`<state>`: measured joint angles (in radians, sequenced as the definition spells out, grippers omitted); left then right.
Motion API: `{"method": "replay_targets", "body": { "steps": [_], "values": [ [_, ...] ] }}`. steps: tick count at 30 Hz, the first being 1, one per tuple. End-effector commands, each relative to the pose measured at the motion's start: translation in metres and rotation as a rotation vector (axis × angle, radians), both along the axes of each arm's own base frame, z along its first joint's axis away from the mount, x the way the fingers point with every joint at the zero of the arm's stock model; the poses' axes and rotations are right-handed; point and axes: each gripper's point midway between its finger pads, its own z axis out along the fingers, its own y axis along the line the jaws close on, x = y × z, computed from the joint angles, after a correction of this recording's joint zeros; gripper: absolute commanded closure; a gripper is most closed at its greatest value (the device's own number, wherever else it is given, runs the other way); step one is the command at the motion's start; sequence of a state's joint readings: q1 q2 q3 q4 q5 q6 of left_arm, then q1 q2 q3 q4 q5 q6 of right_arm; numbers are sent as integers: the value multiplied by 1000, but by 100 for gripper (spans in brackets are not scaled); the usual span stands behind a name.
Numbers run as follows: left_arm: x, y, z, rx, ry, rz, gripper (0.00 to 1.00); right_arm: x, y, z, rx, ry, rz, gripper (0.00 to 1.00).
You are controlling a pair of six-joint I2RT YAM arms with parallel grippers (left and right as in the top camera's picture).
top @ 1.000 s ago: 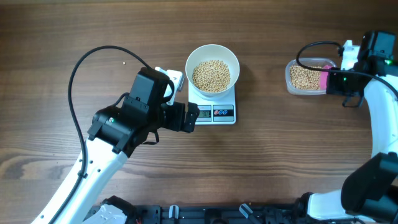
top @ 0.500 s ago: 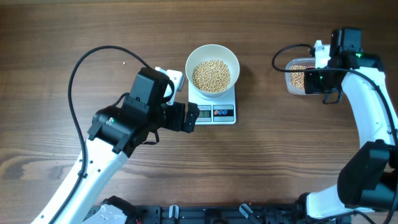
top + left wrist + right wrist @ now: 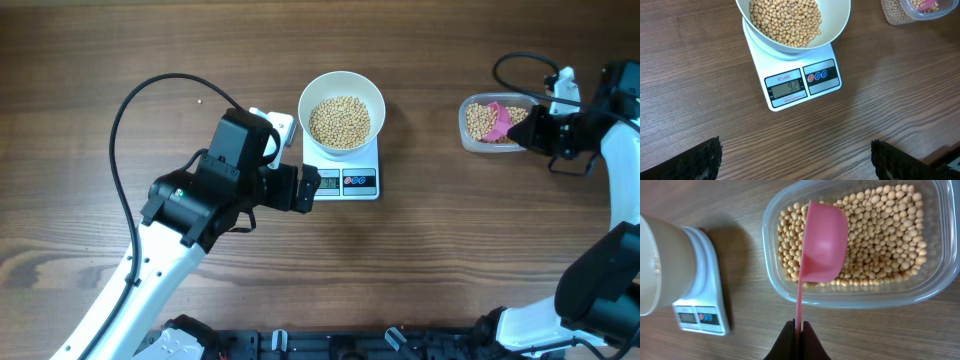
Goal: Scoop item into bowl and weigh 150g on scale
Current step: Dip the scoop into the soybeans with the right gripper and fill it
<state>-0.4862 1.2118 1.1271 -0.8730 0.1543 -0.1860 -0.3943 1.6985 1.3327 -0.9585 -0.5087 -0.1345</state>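
Observation:
The white bowl (image 3: 341,88) holds tan beans (image 3: 339,121) and stands on the white scale (image 3: 345,181). In the left wrist view the scale (image 3: 802,82) has its display lit under the bowl (image 3: 840,27). My left gripper (image 3: 303,188) hovers open at the scale's front left corner, its fingers (image 3: 702,159) wide apart over bare wood. My right gripper (image 3: 799,329) is shut on the thin handle of a pink scoop (image 3: 822,242). The scoop's cup hangs over the beans (image 3: 885,240) in the clear tub (image 3: 860,299), and no beans show on it.
The clear tub (image 3: 488,125) sits at the far right of the table, well apart from the scale. A black cable (image 3: 150,88) loops over the left side, and another cable (image 3: 515,62) arcs behind the tub. The left arm's body (image 3: 200,200) fills the front left.
My right arm swung left over the tub and then back to the right; the pink scoop now shows over the beans. The left arm, bowl and scale have not moved.

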Motion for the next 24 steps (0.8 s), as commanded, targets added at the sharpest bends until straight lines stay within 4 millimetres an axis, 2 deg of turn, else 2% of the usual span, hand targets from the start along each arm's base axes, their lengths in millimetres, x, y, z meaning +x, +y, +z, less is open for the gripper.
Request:
{"method": "replay_targets", "body": {
  "steps": [1, 6, 10, 15, 20, 24],
  "values": [
    [-1, -3, 2, -9, 0, -9, 0, 1, 7, 2, 108, -9, -5, 96],
    [-1, -3, 2, -9, 0, -9, 0, 1, 16, -12, 222, 31, -3, 96],
    [-1, -3, 2, -9, 0, -9, 0, 2, 13, -10, 253, 20, -16, 96],
    [-1, -3, 2, -9, 0, -9, 0, -2, -11, -8, 265, 4, -80, 96],
    [-1, -3, 2, -9, 0, -9, 0, -6, -33, 2, 322, -65, -117, 96],
    [-1, -3, 2, -9, 0, -9, 0, -13, -44, 10, 372, -112, -130, 96]
  ]
}}
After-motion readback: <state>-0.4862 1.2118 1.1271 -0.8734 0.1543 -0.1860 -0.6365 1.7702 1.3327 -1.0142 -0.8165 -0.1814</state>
